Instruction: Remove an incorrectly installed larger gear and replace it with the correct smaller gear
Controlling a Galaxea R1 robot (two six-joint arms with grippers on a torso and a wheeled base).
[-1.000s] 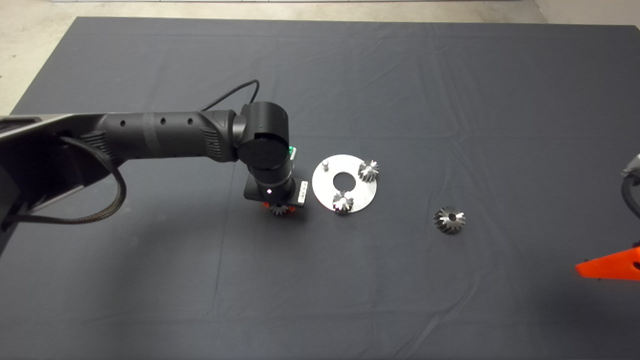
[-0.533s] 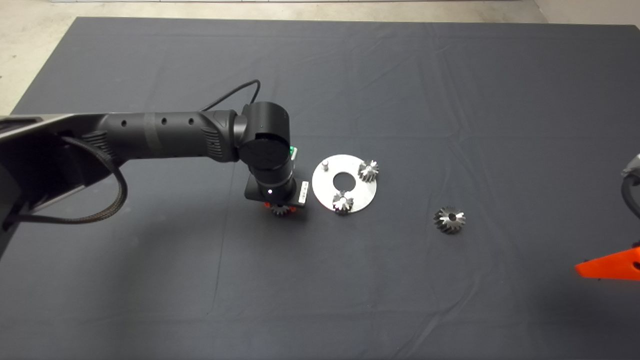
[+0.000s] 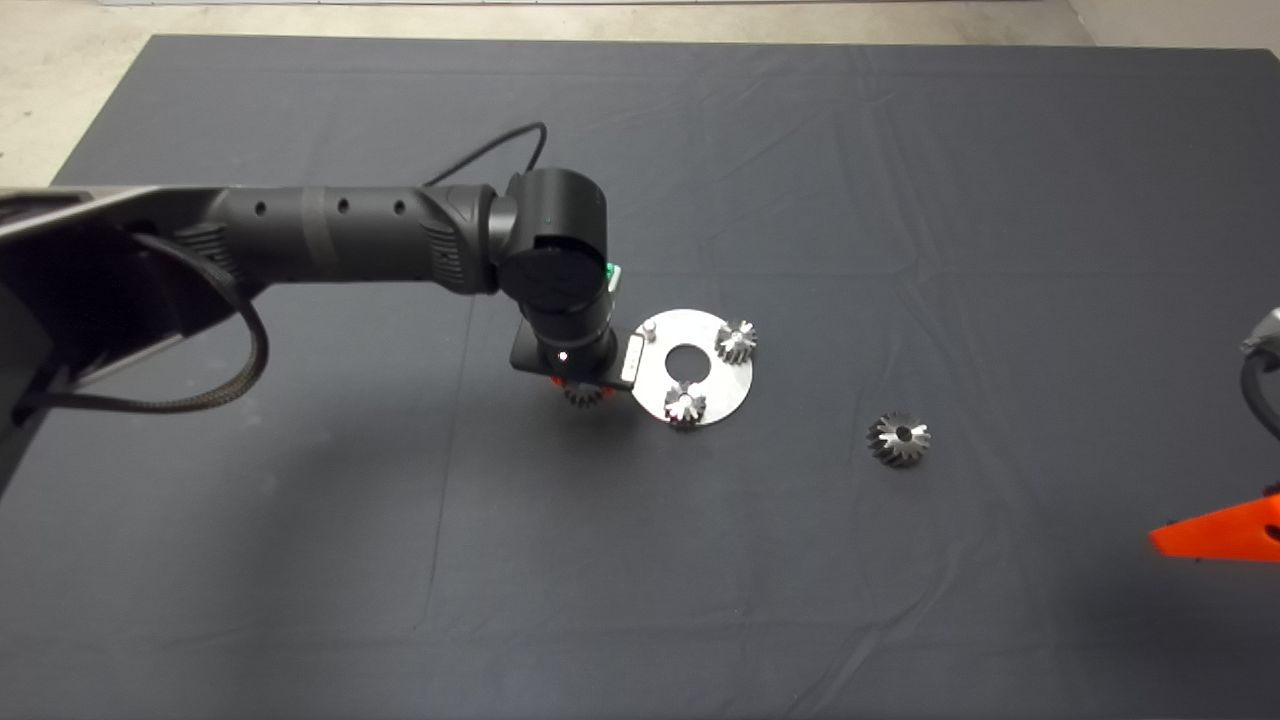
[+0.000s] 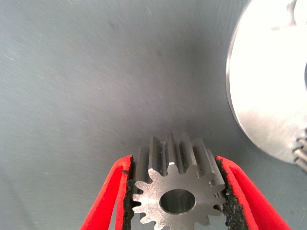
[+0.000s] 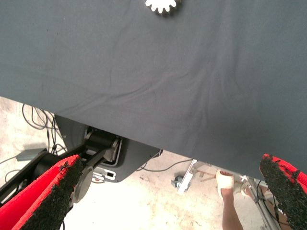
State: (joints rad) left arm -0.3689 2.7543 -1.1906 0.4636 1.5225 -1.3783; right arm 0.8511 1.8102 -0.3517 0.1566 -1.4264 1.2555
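The smaller gear (image 4: pixel 177 191), silver with straight teeth and a centre hole, sits between the red fingers (image 4: pixel 112 191) of my left gripper (image 3: pixel 584 393), which is shut on it. In the head view it hangs just left of the round silver plate (image 3: pixel 735 382), close to the plate's bare peg (image 3: pixel 650 328). The plate's rim (image 4: pixel 268 86) shows beside the gear in the left wrist view. The larger gear (image 3: pixel 899 438), dark with flared teeth, lies on the mat to the right of the plate. My right gripper (image 3: pixel 1215 530) waits open at the lower right edge.
Two small gears (image 3: pixel 737 341) (image 3: pixel 686 404) stand on the plate around its centre hole. The right wrist view shows the mat's edge, the robot base and cables on the floor, and a person's foot (image 5: pixel 225 181).
My left arm has carried the smaller gear up and to the right, from a short way left of the plate to right beside its rim. The right gripper has not moved.
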